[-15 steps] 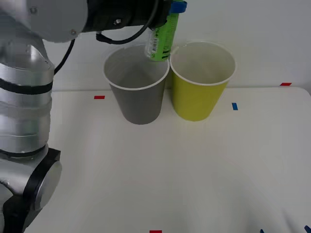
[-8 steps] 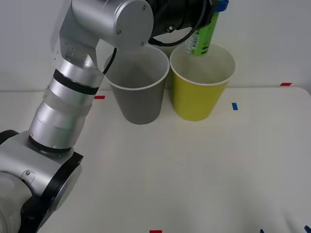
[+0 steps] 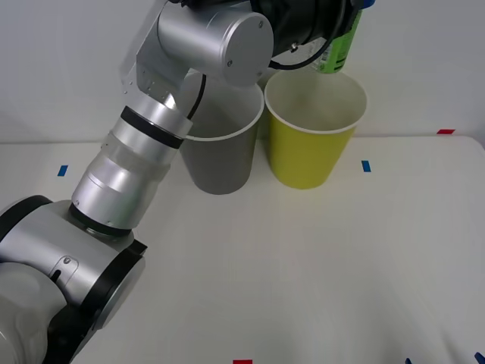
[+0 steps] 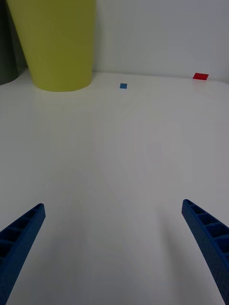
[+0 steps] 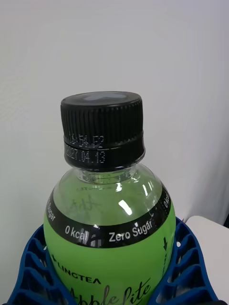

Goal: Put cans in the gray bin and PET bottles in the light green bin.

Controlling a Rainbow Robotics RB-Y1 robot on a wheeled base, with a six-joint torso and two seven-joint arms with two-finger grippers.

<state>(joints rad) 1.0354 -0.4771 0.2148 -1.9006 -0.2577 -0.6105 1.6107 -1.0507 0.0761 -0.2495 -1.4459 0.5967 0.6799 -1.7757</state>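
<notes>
My left gripper [image 3: 351, 14] is shut on the PET bottle [image 3: 340, 51], a small green bottle with a black cap [image 5: 102, 123]. It hangs tilted over the far right part of the light green bin's rim [image 3: 356, 114]. In the left wrist view the blue fingers [image 5: 188, 259] clasp the bottle's labelled body [image 5: 109, 238]. The gray bin [image 3: 223, 163] stands touching the light green bin's left side, partly behind my left arm. My right gripper [image 4: 114, 252] hovers open and low over the table, nearer me than the light green bin [image 4: 57, 45]. Cans are out of view.
The two bins stand at the back of the white table [image 3: 303, 265], close to a pale wall. Small red tape marks [image 3: 445, 131] and blue tape marks [image 3: 366, 165] lie on the tabletop. My left arm [image 3: 144, 152] stretches diagonally in front of the gray bin.
My left arm has swung to the right with the bottle. The bottle went from above the gray bin's rim to above the light green bin and stayed at about the same height.
</notes>
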